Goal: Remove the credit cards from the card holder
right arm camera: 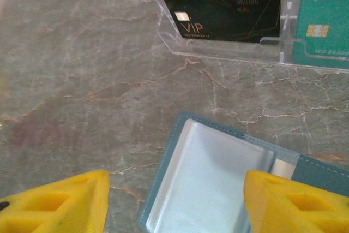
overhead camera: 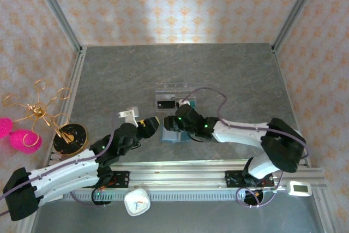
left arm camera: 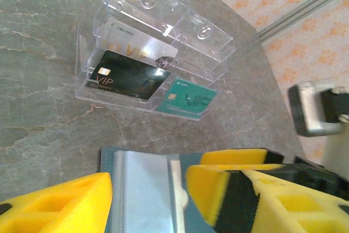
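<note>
The card holder [overhead camera: 171, 136] lies open and flat on the table between both arms, its pale bluish sleeves [left arm camera: 139, 189] facing up inside the teal cover [right arm camera: 163, 175]. My left gripper [left arm camera: 163, 205] hangs open high up, just left of the holder. My right gripper [right arm camera: 174, 203] is open too, above the holder's far-left corner with nothing between its fingers. The credit cards are visible beyond the holder. A pale strip [left arm camera: 184, 175] shows beside the sleeves, and I cannot tell whether it is a card.
A clear acrylic tray [overhead camera: 174, 88] stands just beyond the holder, with a black VIP card [left arm camera: 128, 75], a teal-green card [left arm camera: 188, 97] and a pale card [left arm camera: 139, 39] behind them. A gold wire stand [overhead camera: 38, 110] and pink objects [overhead camera: 22, 139] sit at the far left.
</note>
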You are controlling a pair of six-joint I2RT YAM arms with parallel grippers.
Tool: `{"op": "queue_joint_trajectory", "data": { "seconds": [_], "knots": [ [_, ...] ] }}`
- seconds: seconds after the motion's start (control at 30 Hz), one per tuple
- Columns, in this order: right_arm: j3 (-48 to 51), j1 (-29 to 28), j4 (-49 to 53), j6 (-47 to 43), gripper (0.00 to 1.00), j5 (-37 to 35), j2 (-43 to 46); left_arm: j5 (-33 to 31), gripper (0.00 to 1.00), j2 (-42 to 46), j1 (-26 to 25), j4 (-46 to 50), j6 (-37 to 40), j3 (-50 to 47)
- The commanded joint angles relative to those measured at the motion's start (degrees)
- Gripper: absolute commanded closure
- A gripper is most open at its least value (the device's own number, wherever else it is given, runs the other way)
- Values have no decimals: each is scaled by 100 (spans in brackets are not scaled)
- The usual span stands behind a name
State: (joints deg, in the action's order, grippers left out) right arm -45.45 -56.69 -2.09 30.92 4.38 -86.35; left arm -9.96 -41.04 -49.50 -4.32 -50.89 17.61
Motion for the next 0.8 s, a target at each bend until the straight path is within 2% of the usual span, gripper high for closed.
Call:
{"op": "queue_joint_trajectory", "data": {
  "seconds": [0.0, 0.2, 0.37, 0.5, 0.6, 0.67, 0.77],
  "knots": [
    [-292, -100, 659, -63, 33, -410, -540, -213, 38, 136, 10, 442, 172, 147],
    [-685, -446, 934, 21, 13, -954, -1151, -194, 37, 491, 10, 491, 181, -65],
    [-852, -541, 1201, -5, 13, -1141, -1416, -181, 36, 724, 10, 552, 124, -211],
    [-728, -554, 1210, 5, 19, -1162, -1517, -122, 36, 746, 10, 534, 107, -268],
    [-560, -554, 1033, 24, 30, -1061, -1483, -69, 35, 729, 12, 440, 77, -348],
    [-465, -554, 916, 35, 33, -1023, -1435, -13, 36, 696, 10, 350, 60, -391],
    [-333, -554, 746, 24, 49, -968, -1355, 129, 41, 562, 11, 105, 62, -471]
  ]
}}
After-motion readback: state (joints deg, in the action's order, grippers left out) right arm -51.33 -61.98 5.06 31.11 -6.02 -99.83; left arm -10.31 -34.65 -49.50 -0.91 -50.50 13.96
